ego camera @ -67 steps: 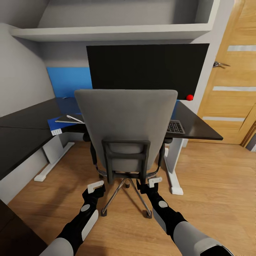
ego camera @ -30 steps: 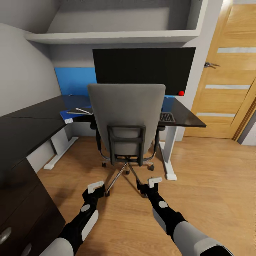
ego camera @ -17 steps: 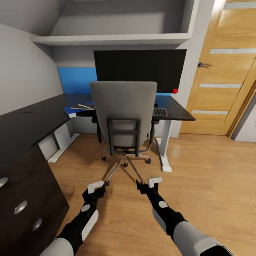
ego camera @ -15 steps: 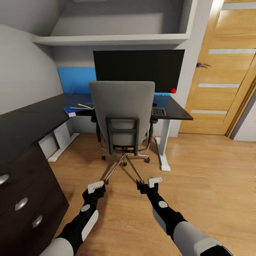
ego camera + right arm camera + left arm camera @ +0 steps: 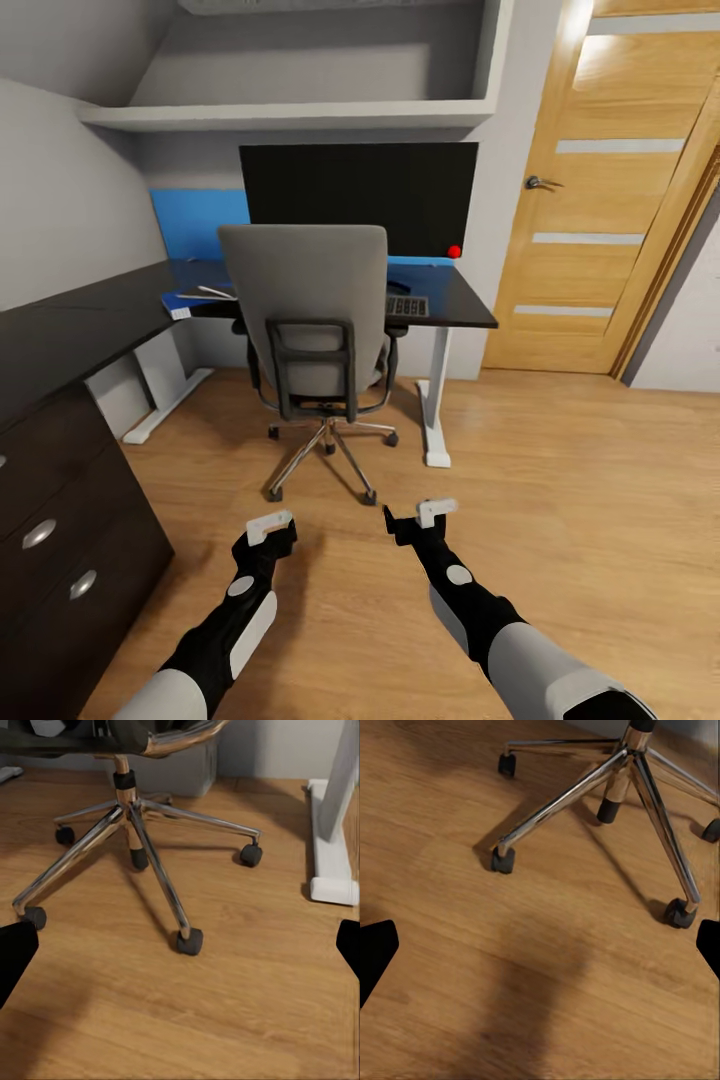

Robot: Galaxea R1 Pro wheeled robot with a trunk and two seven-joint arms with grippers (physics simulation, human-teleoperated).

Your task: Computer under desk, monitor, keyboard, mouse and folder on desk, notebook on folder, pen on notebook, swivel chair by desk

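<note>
The swivel chair (image 5: 305, 300) stands with its grey back toward me, tucked against the black desk (image 5: 455, 300). Behind it the wide black monitor (image 5: 358, 195) stands on the desk. The keyboard (image 5: 407, 305) lies to the chair's right, with a small dark thing, perhaps the mouse (image 5: 398, 287), beside it. The blue folder (image 5: 190, 298) lies on the desk to the chair's left, carrying something pale and thin. The computer is hidden. My left gripper (image 5: 270, 527) and right gripper (image 5: 420, 515) hang open over the floor, short of the chrome chair base (image 5: 615, 772) (image 5: 142, 825).
A dark drawer unit (image 5: 60, 520) stands close at my left. A white desk leg (image 5: 432, 400) and its foot (image 5: 330, 840) stand right of the chair. A wooden door (image 5: 590, 200) fills the right wall, and a shelf (image 5: 290, 115) hangs above the monitor.
The camera has backed away and turned, so chair and desk look smaller and further left, and the drawer unit has come into view. Both arms keep the same pose.
</note>
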